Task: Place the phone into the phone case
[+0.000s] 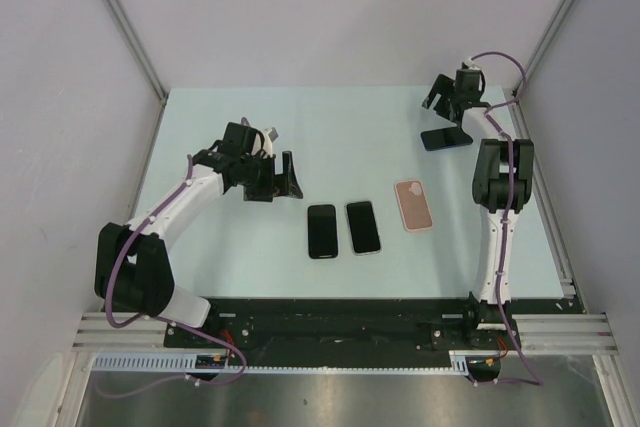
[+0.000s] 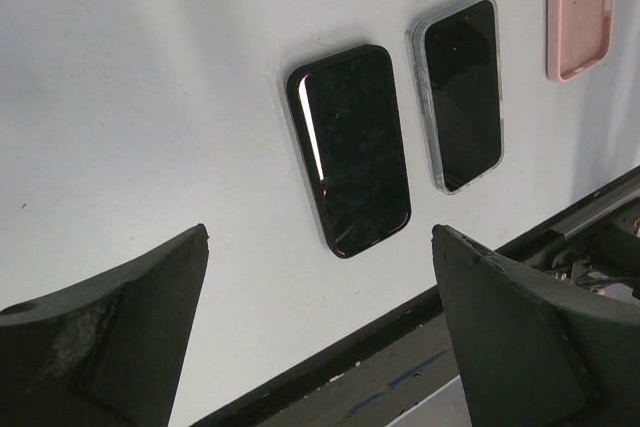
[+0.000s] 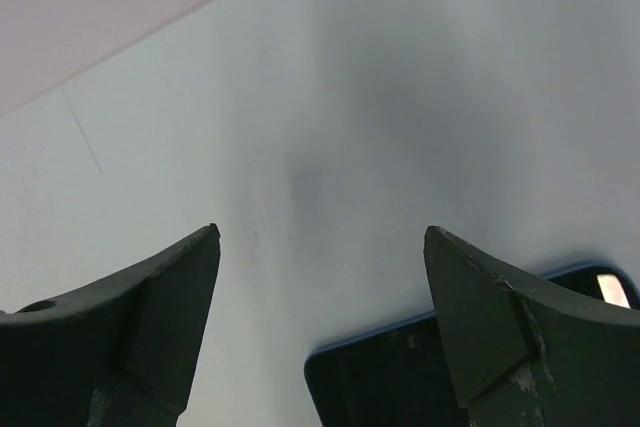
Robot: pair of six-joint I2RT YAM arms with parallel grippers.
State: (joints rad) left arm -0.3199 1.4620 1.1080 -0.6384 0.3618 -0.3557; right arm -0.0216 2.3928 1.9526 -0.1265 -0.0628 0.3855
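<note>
Dark jaws of the right claw [image 3: 321, 237] stand wide apart over the pale table [image 3: 400, 97], gripping nothing. A phone [image 3: 400, 377] with a blue edge lies flat just below them, closer to the right-hand finger, near the table's far right corner. Nearer the arms and well apart from it rests the empty pink case [image 1: 413, 205]. Left of that, side by side, lie a clear-cased phone [image 1: 363, 227] and a black phone [image 1: 321, 231]. Just beyond those hovers the left claw [image 1: 278, 185], jaws spread, empty.
</note>
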